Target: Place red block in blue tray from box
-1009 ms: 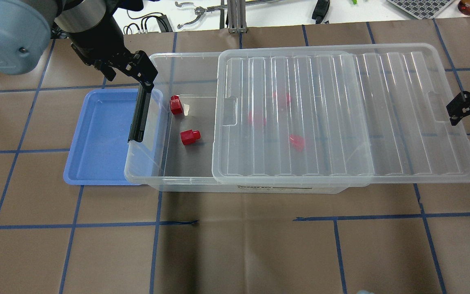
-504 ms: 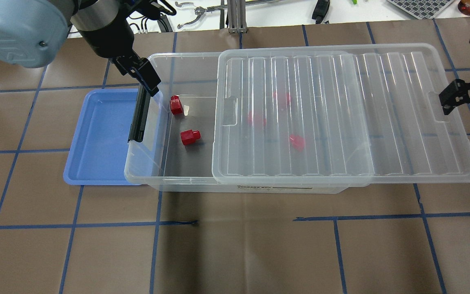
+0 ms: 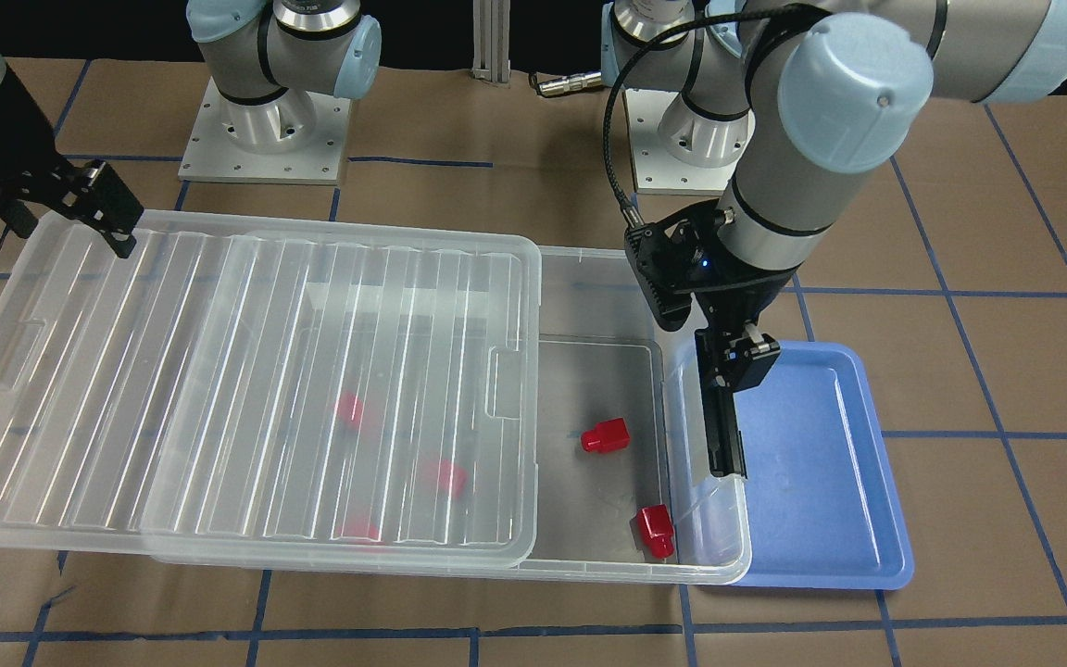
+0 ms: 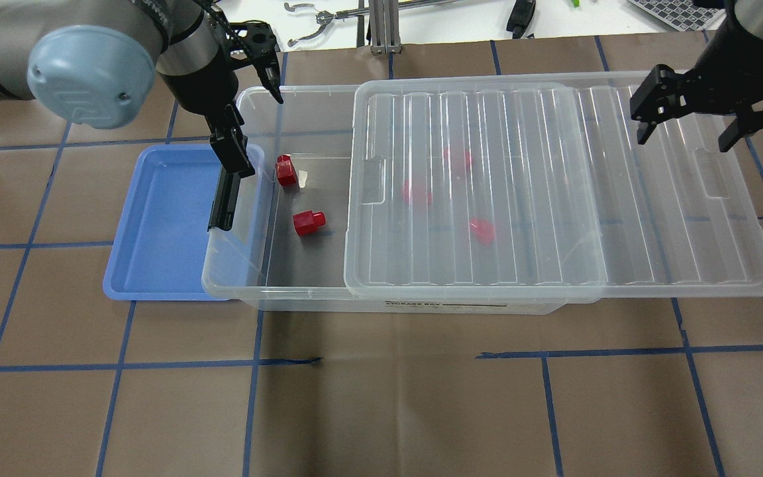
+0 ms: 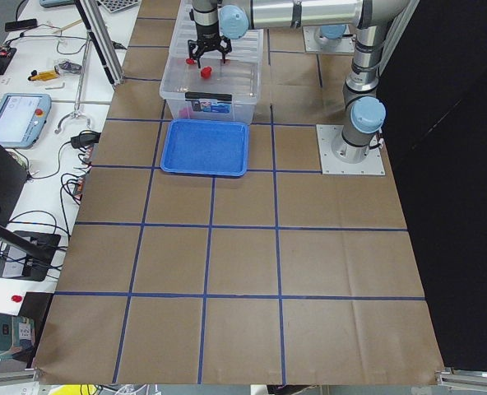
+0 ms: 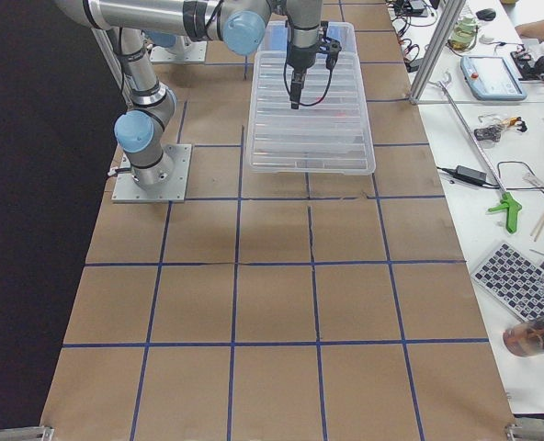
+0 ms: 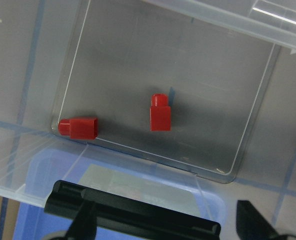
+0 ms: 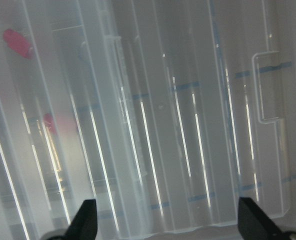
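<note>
The clear box [image 4: 269, 295] has its ribbed lid [image 4: 554, 185] slid to the right, so its left end is uncovered. Two red blocks [image 4: 285, 171] [image 4: 307, 222] lie on the uncovered floor; three more show blurred under the lid. The blue tray [image 4: 163, 218] sits empty against the box's left end, beside the black latch bar [image 4: 224, 199]. My left gripper [image 4: 255, 124] is open and empty above the box's far-left corner; its wrist view shows both blocks [image 7: 160, 112] [image 7: 78, 127] below. My right gripper [image 4: 686, 131] is open and empty above the lid's right end [image 8: 188, 125].
Brown table with a blue tape grid. The lid overhangs the box's right end. Both arm bases [image 3: 265, 130] [image 3: 682, 130] stand on the near side of the box. Tools and cables lie on the white bench [image 4: 328, 20] beyond the table's far edge.
My left arm has swung inward and its gripper has turned, fingers now spread over the box's far-left corner. My right gripper has moved from the table's right edge in over the lid.
</note>
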